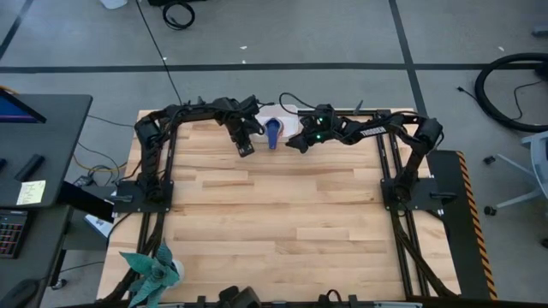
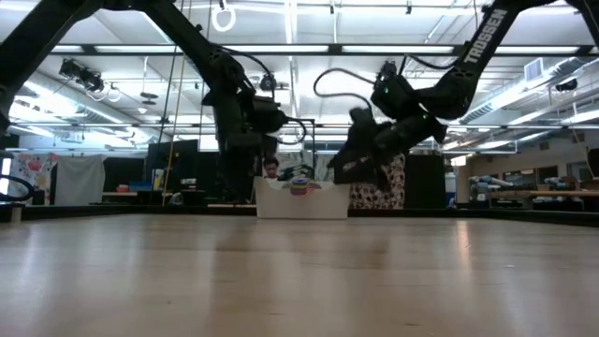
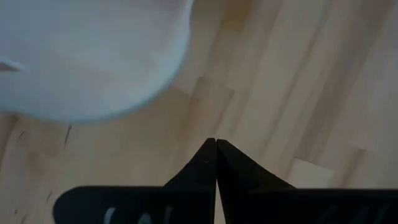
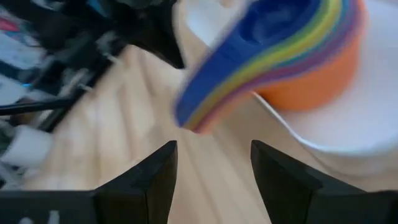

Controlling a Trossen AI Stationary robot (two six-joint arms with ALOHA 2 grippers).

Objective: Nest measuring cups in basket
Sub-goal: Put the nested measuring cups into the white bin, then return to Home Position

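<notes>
A teal spiky artificial plant (image 1: 152, 272) stands at the near left corner of the wooden table (image 1: 282, 231), well apart from the white basket (image 1: 282, 119) that sits at the middle of the table's far edge. Between plant and basket lies a broad stretch of pale planks. Just on the near side of the basket, on its left flank, the left gripper (image 1: 246, 145) hangs over the wood with its two dark fingers pressed together, holding nothing; its wrist camera shows their tips meeting above the planks, the basket's rounded white wall just beyond. On the basket's right flank the right gripper (image 1: 297, 142) hovers with its fingers half open and empty, pointing toward the basket. Inside the basket rest the measuring cups (image 4: 298, 50), nested one in another: the orange cup outermost, bands of yellow, red, green and lighter blue within it, dark blue innermost. Their stacked handles jut over the basket's near rim. Beyond the basket, in the low view, a person (image 2: 270, 168) shows in the room.
</notes>
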